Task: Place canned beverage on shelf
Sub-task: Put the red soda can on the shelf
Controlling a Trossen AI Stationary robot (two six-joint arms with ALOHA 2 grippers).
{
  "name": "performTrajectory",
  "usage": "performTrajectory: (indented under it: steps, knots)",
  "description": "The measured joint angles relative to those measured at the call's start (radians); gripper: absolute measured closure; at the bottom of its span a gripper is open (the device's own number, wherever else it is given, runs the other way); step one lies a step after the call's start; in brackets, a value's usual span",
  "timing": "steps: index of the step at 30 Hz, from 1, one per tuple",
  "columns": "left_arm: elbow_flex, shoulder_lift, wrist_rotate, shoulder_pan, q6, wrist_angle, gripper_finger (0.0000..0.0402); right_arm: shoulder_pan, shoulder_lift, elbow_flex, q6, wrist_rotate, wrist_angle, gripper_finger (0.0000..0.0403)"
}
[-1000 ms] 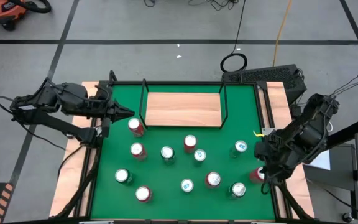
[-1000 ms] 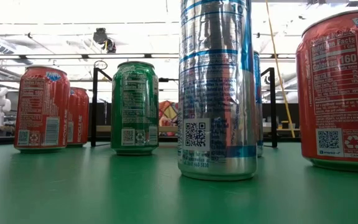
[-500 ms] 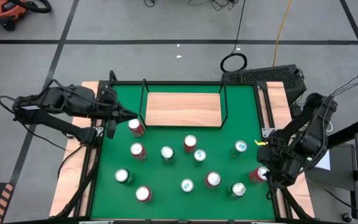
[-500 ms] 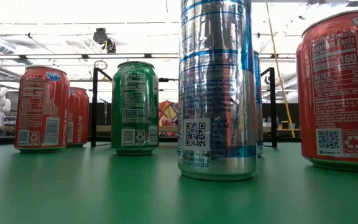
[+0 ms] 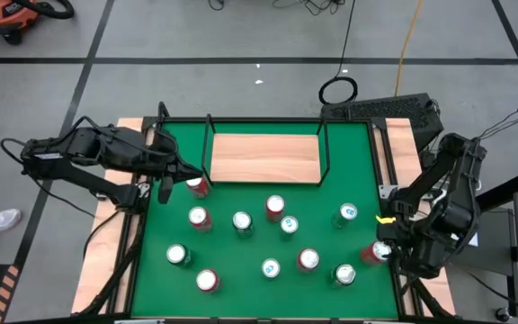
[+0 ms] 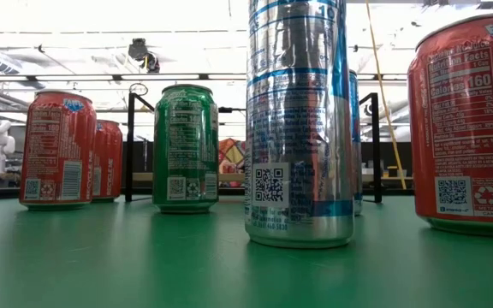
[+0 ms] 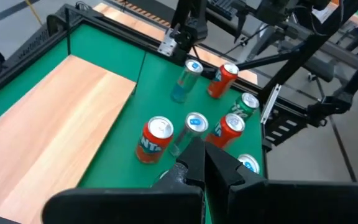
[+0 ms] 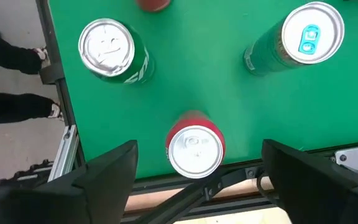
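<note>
The shelf (image 5: pixel 265 157), a light-wood board with thin black rails, stands at the far middle of the green mat (image 5: pixel 241 261). Several upright cans, red, green and blue-silver, stand on the mat. My right gripper (image 8: pixel 197 152) hangs open, pointing down, above a red can (image 8: pixel 194 149) at the mat's near right edge (image 5: pixel 380 252). Its fingers stand well out on either side of the can. My left gripper (image 5: pixel 185 173) is shut and hovers by the shelf's left rail, close to another red can (image 5: pixel 198 186). The low view shows no gripper.
A green can (image 8: pixel 112 50) and a blue-silver can with a blue tab (image 8: pixel 300 37) stand near the right gripper's red can. The mat's black frame rail (image 8: pixel 241 174) runs just beside that can. A person's legs (image 8: pixel 8 74) show beyond the table.
My right gripper has swung toward the table's near right corner and sunk a little; it now stands over the red can at the mat's edge. My left gripper has crept toward the right, closer to the red can by the shelf.
</note>
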Motion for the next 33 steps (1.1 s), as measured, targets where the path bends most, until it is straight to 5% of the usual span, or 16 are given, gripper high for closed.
performTrajectory:
  steps: [8, 33]
  knots:
    - [0.0, 0.008, -0.05, 0.0, -0.001, 0.0, 0.0402, 0.013, 0.0, -0.015, -0.028, -0.003, -0.002, 0.0011]
    - [0.0, 0.039, -0.026, 0.0, -0.003, 0.005, 0.0402, 0.013, -0.135, -0.426, -0.03, -0.058, 0.314, 0.001]
